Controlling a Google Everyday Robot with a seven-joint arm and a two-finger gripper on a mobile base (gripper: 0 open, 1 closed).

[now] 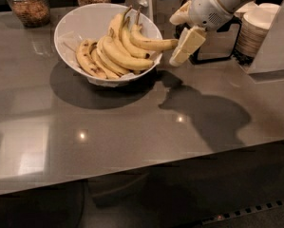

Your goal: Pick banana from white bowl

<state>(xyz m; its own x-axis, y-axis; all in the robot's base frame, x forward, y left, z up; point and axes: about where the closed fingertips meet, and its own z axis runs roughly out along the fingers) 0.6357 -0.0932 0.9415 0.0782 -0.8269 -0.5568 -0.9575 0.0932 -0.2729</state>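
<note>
One loose banana [148,43] topped the bunch [103,57] in the white bowl [80,17], likely light, bruisable, best pinched mid-body; the gripper [182,32] hung open beside its tip

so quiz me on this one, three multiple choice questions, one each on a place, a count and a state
1. Where is the gripper relative to the white bowl?
a) far to its left in the view
b) just to its right in the view, by the tip of the banana
c) deep inside it, under the fruit

2. How many glass jars stand at the back left?
a) none
b) five
c) two

3. What state is the banana in?
a) lying on top of the pile in the bowl, tip past the rim
b) peeled and cut up
c) hanging high above the bowl

Answers:
1 b, the gripper sits beside the rim where the banana's tip pokes out.
2 c, two jars with brownish contents show behind the bowl.
3 a, it rests unpeeled on the other bananas.
</note>
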